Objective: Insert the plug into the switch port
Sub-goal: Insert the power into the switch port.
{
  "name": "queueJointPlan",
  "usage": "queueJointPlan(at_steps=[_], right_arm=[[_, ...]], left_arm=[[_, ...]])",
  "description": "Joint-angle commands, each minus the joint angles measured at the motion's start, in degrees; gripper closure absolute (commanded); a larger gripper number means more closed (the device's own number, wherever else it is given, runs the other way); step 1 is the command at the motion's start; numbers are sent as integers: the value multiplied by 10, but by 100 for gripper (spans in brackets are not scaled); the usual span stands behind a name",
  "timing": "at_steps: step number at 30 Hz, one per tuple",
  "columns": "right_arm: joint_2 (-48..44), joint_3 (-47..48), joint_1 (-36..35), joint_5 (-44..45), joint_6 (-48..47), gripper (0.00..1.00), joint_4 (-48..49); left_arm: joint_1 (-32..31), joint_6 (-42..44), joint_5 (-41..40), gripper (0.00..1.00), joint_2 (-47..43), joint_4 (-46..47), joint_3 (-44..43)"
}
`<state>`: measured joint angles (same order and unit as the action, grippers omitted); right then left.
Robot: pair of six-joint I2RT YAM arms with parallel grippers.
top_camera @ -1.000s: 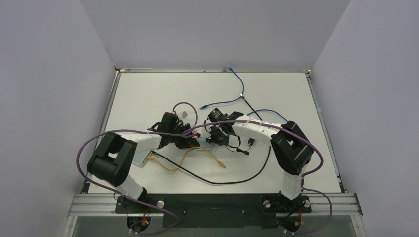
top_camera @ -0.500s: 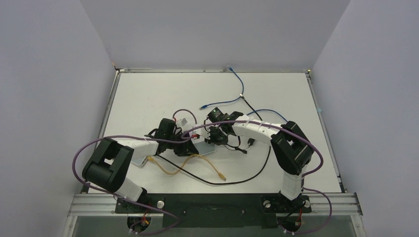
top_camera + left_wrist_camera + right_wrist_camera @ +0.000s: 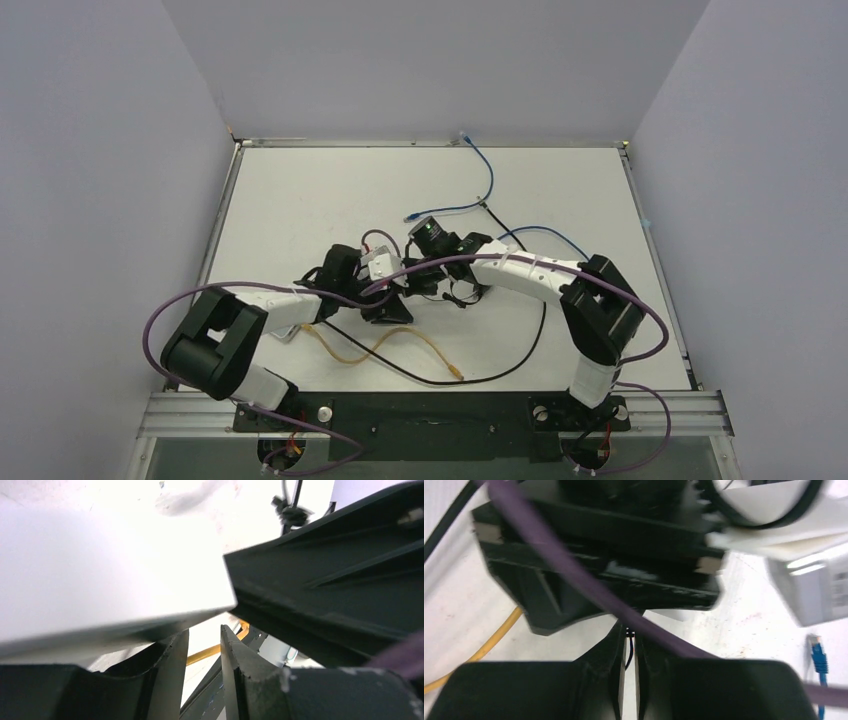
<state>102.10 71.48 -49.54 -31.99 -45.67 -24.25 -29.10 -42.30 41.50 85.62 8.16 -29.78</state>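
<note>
Right gripper (image 3: 628, 632) is clamped tight, jaws all but touching. The dark strand pinched between them looks like the thin black cable (image 3: 500, 368). Its plug is hidden behind the black body of the left gripper (image 3: 204, 630), so I cannot say how it is turned. Over on the left, the jaws stand a narrow way apart with nothing between them, only a thin yellow cable (image 3: 207, 655) showing through the gap. The right gripper's white camera mount (image 3: 100, 580) fills much of the left wrist view, tilted. Its thin shadowed edge sits just past the left fingertips, and the right gripper's dark body is just beside its corner. The switch port itself is not in sight from any camera. To do this well, I'd steady the switch first and square the plug to its port. Then push slowly, straight along the socket, easing off if the switch slides.
</note>
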Motion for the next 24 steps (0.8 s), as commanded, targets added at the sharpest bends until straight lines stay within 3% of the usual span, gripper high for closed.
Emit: queueJointPlan(at_steps=[1, 5, 16, 24], right_arm=[[-44, -33, -17, -72, -14, 100, -11], [-68, -80, -17, -35, 10, 100, 1], [-120, -198, -13, 65, 154, 100, 144], [-108, -177, 5, 146, 197, 100, 157]], left_arm=[[15, 4, -14, 72, -44, 47, -25], [27, 15, -48, 72, -77, 4, -30], [31, 51, -97, 68, -166, -137, -49], [33, 57, -118, 67, -203, -176, -54]])
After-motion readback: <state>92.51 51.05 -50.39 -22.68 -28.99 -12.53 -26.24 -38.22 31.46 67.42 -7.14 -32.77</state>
